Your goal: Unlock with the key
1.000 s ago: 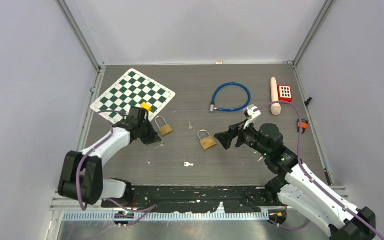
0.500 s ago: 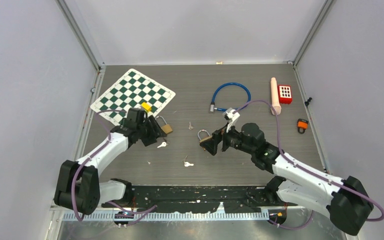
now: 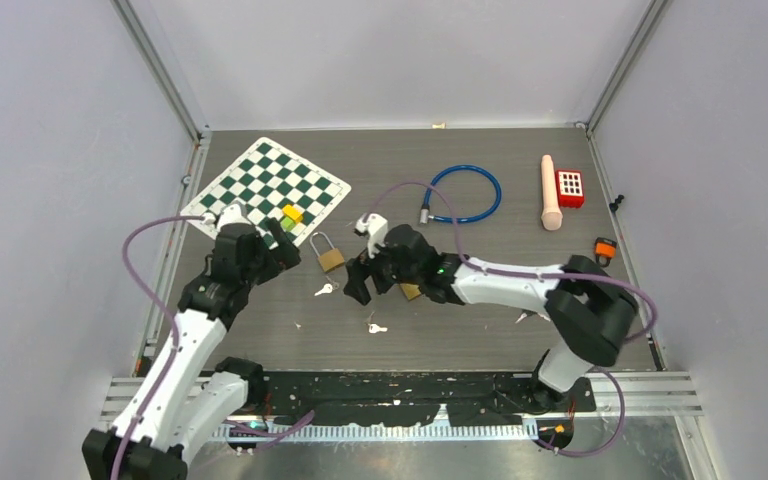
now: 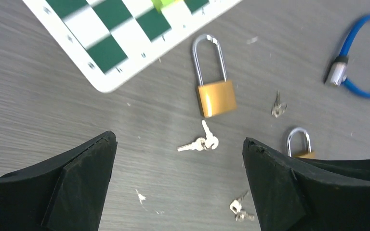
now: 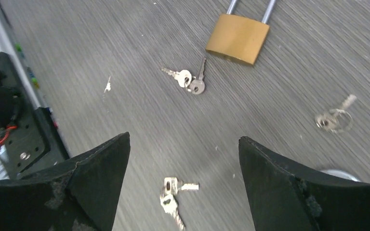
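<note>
A brass padlock (image 3: 329, 257) (image 4: 215, 96) (image 5: 238, 36) lies shut by the chessboard corner. Just below it rests a pair of keys (image 3: 323, 290) (image 4: 200, 142) (image 5: 188, 79). My left gripper (image 3: 282, 250) (image 4: 178, 140) hangs open and empty above the table, left of that padlock. A second padlock (image 3: 412, 291) (image 4: 299, 142) is mostly hidden under my right arm. My right gripper (image 3: 357, 288) (image 5: 184, 139) is open and empty above another key pair (image 3: 375, 327) (image 5: 173, 192) (image 4: 238, 209). A third key set (image 3: 381, 251) (image 4: 278, 108) (image 5: 335, 118) lies between the padlocks.
A green-and-white chessboard (image 3: 260, 185) with a yellow block (image 3: 292, 212) on it lies at the back left. A blue cable lock (image 3: 463, 193), a wooden peg (image 3: 550, 190), a red keypad lock (image 3: 570, 186) and a small orange lock (image 3: 605, 250) sit at the back right.
My left gripper opened, left the key pair on the table and drew back to the left. My right arm swept left past the second padlock to the table's middle.
</note>
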`<state>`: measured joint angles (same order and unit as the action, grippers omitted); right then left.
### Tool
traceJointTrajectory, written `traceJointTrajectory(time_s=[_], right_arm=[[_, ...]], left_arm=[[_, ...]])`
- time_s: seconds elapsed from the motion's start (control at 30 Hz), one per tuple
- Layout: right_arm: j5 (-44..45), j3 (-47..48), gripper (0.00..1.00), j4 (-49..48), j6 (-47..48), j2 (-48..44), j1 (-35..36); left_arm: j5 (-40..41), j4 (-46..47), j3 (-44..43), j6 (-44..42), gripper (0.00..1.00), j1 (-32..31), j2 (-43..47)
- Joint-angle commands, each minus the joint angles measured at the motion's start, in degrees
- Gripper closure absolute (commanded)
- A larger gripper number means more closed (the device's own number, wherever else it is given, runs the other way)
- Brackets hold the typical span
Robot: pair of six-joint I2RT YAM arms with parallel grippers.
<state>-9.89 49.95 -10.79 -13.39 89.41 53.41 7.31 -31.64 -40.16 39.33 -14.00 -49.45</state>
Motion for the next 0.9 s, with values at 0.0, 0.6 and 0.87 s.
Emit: traceJointTrajectory(time_s=[0.0, 0.6, 0.87], right_arm=[[5.5, 9.5, 0.13, 3.5, 5.1, 7.9, 3.4], [17.2, 30.5, 0.35, 15.2, 14.9, 30.0, 8.8], [18.6, 31.4, 0.44, 17.9, 16.4, 32.1, 9.3]], left_arm=[[10.8, -2.5, -2.7, -6.8, 0.00, 0.4, 8.2], [22.0, -0.3, -6.3, -17.0, 0.00, 0.4, 10.1], [21.4, 0.1, -6.1, -17.4, 0.00, 0.3, 9.6]])
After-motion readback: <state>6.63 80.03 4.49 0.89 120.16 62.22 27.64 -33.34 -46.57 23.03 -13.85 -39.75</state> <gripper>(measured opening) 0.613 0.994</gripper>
